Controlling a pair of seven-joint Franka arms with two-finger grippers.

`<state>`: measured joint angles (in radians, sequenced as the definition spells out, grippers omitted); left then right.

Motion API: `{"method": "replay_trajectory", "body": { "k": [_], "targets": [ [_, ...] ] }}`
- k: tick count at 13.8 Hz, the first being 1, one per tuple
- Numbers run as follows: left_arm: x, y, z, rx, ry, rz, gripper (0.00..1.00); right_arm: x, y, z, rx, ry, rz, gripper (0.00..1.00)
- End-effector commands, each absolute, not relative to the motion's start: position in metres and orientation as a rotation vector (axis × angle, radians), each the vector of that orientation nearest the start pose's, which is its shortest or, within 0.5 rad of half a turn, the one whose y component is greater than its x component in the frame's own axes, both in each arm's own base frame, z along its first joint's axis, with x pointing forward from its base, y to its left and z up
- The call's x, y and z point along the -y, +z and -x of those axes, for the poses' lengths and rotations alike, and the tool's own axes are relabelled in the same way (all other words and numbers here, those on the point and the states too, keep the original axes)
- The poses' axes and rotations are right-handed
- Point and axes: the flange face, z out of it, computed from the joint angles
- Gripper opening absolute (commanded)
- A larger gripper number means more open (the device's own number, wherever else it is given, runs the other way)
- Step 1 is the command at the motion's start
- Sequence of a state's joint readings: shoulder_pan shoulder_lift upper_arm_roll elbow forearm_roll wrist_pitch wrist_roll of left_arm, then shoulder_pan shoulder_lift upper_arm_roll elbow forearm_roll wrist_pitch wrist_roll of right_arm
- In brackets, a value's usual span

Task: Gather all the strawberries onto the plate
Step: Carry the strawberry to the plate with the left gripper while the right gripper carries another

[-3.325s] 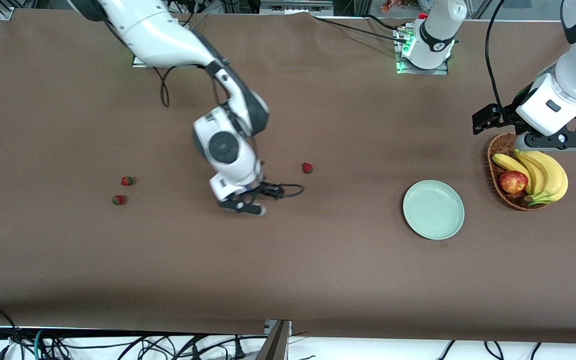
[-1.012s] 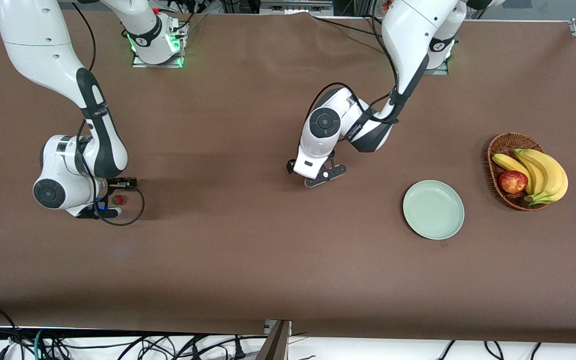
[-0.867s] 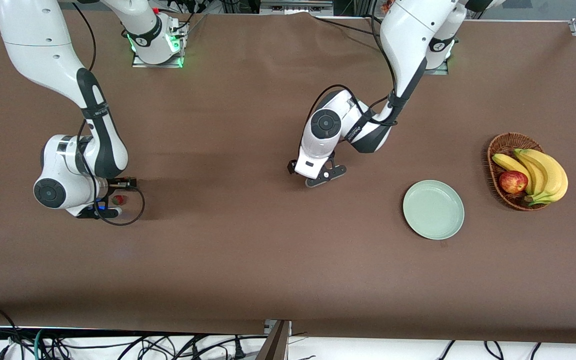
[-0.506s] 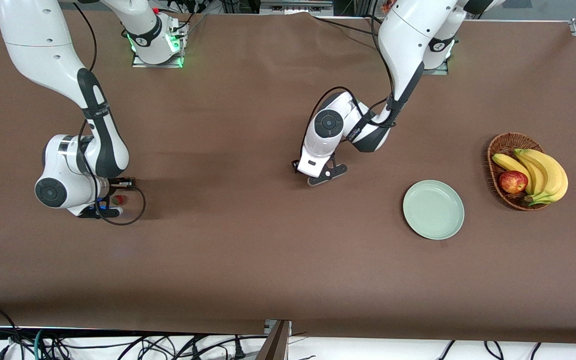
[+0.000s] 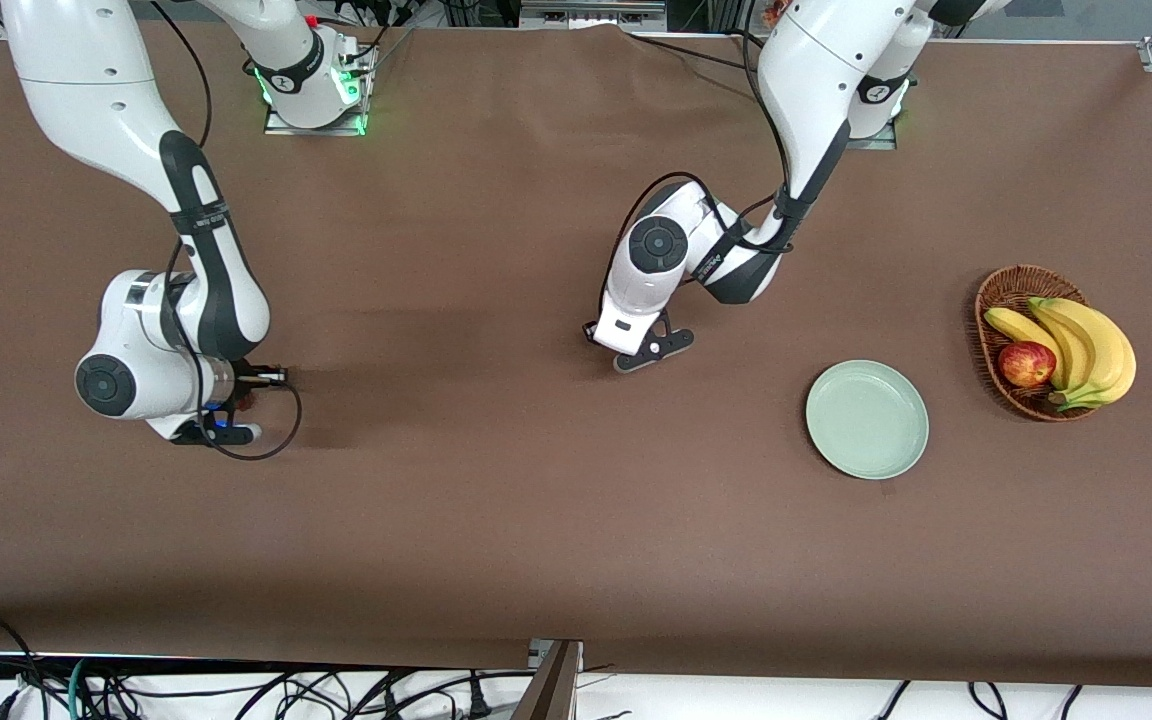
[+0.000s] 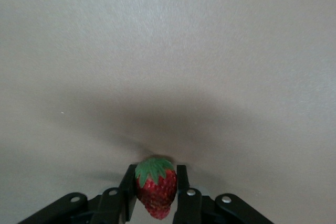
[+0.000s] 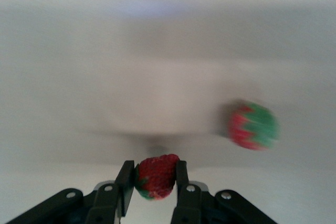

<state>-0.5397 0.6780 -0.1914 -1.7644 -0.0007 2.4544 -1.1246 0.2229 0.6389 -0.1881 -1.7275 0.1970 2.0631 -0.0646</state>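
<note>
left gripper: jaws went from wide to clamped on a strawberry within the last second; low over mid-table, well apart from the plate.
right gripper: also just closed; a second berry is pinched between its fingers, at the right arm's end of the table.
change: both arms have shifted slightly since a second ago. The right one looks to be starting up, judging by the blur in its wrist view.
third berry: loose on the table just beside the right gripper, not picked yet.
plate: empty, next to the basket at the left arm's end.
task meaning: two of three berries look secured, none delivered. Next is probably carrying both to the plate, then going back for the third.
front view: gives arm layout, plate and basket, but all three berries are hidden under the wrists. At most a red speck shows at the right gripper.
wrist views: confirm each grip, berry centred between the pads, and only the right wrist view shows the leftover berry.
risk: the right arm's carry spans most of the table and the berry is tiny, so it could slip.
</note>
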Motion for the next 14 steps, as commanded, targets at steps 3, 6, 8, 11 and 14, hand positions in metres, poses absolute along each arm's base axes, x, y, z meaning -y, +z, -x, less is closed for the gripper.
{"method": "replay_trajectory", "body": {
  "k": [3,6,8,11,14],
  "targets": [
    [0.381,0.28,-0.552,0.449,0.222,3.077,0.05,-0.169,0.22,-0.634,-0.268,0.381,3.043,0.24],
    [0.313,0.314,-0.591,0.208,0.367,3.046,0.06,-0.266,0.225,-0.619,-0.5,0.376,2.983,0.24],
    [0.253,0.318,-0.618,0.004,0.383,3.033,0.1,-0.325,0.225,-0.604,-0.623,0.319,2.921,0.24],
    [0.166,0.317,-0.643,-0.265,0.412,3.02,0.11,-0.403,0.218,-0.581,-0.741,0.196,2.878,0.24],
    [0.075,0.289,-0.66,-0.578,0.481,3.041,0.16,-0.474,0.209,-0.554,-0.843,0.111,2.814,0.24]
  ]
}}
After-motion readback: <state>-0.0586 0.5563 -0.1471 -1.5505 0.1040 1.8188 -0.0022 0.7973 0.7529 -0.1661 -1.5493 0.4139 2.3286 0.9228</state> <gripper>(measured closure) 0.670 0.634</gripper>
